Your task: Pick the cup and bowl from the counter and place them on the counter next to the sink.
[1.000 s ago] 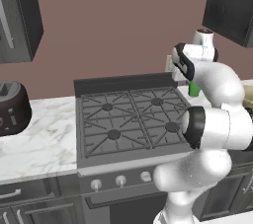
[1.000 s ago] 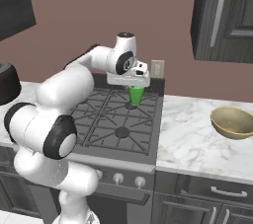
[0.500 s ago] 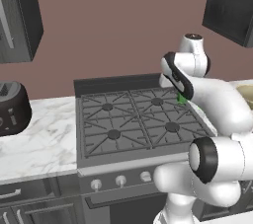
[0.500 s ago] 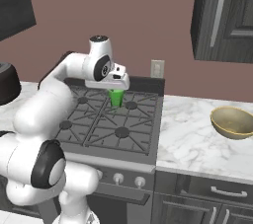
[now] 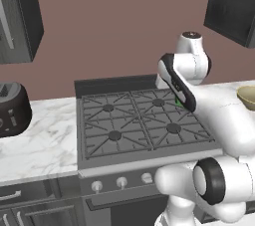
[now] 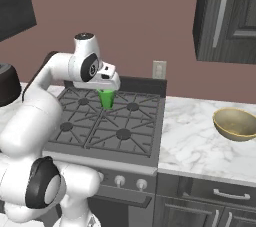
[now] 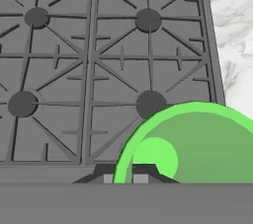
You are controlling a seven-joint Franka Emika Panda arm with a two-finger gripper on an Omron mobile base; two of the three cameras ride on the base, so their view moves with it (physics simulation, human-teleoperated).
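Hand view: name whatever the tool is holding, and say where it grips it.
The tool is shut on the green cup, gripping its rim at the near edge, above the stove.

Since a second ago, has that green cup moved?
Yes. In the right base view the green cup, held in the fingers, has travelled left across the grey stove grates, away from the tan bowl.
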